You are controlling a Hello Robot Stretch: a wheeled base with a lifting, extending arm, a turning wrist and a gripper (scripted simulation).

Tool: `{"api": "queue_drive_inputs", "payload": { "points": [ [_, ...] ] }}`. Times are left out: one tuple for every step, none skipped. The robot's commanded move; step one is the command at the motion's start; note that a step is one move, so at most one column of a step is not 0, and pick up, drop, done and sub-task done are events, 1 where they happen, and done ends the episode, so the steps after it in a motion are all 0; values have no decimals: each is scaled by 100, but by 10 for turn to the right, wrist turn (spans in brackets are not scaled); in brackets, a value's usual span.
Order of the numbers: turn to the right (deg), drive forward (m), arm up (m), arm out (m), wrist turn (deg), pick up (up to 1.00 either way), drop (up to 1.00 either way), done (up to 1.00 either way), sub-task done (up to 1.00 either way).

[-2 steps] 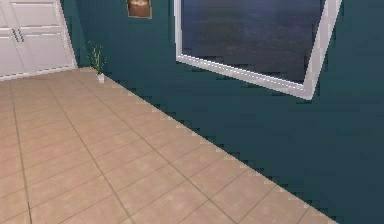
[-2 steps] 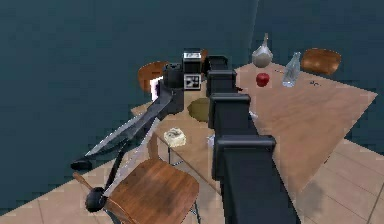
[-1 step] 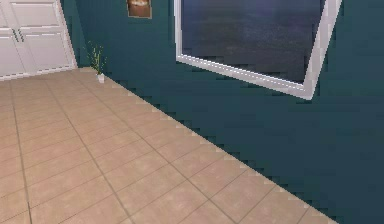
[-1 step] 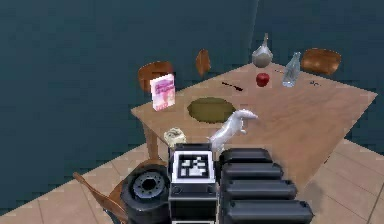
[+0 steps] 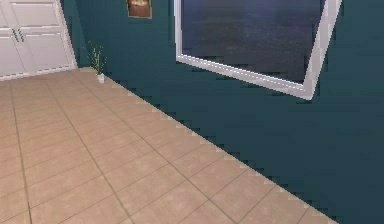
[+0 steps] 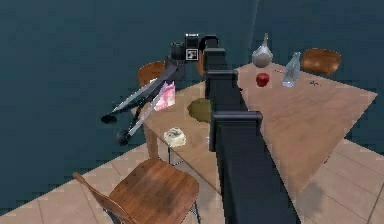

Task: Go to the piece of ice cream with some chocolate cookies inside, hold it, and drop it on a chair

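Arm side view: dark arm [image 6: 236, 150] runs up from the bottom edge over a wooden table [image 6: 320, 110]. At its far end, white marker squares [image 6: 192, 54], and left of them the gripper [image 6: 117, 127], thin fingers [image 6: 135, 101] slanting down-left past the table's left edge with teal wall behind the tips. Small pink-and-white thing [image 6: 166, 96] sits right at the fingers by the table's left edge; can't tell if it hangs free or rests on something, so can't tell whether the gripper holds anything, nor how wide the fingers stand. Small pale round blob [image 6: 175, 135] lies on the table's near left corner, just left of the arm. Can't tell which of these two is the ice cream, both too small to read. Greenish flat patch [image 6: 198, 108] on the tabletop between them, touching the arm's outline. Far side of the table: pale round-bellied flask [image 6: 262, 50], red apple [image 6: 262, 79] just near of it, clear bottle [image 6: 291, 70] to the right. Three wooden chairs: near chair [image 6: 150, 190] at the bottom left, seat close to the table's near corner; far left chair [image 6: 151, 72] behind the fingers; far right chair [image 6: 321, 60] beyond the bottle. Forward view: beige tile floor [image 5: 90, 150], teal wall [image 5: 150, 70] running from far left to near right, white-framed window [image 5: 250, 40] on it, small framed picture [image 5: 140, 9] to its left, white door [image 5: 35, 35] at far left, potted plant [image 5: 98, 62] on the floor in the corner beside the door.
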Motion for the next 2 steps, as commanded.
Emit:
{"api": "queue_drive_inputs", "payload": {
  "points": [
    [0, 0, 0, 0, 450, 0, 0, 0, 0],
    [0, 0, 0, 0, 450, 0, 0, 0, 0]
  ]
}}
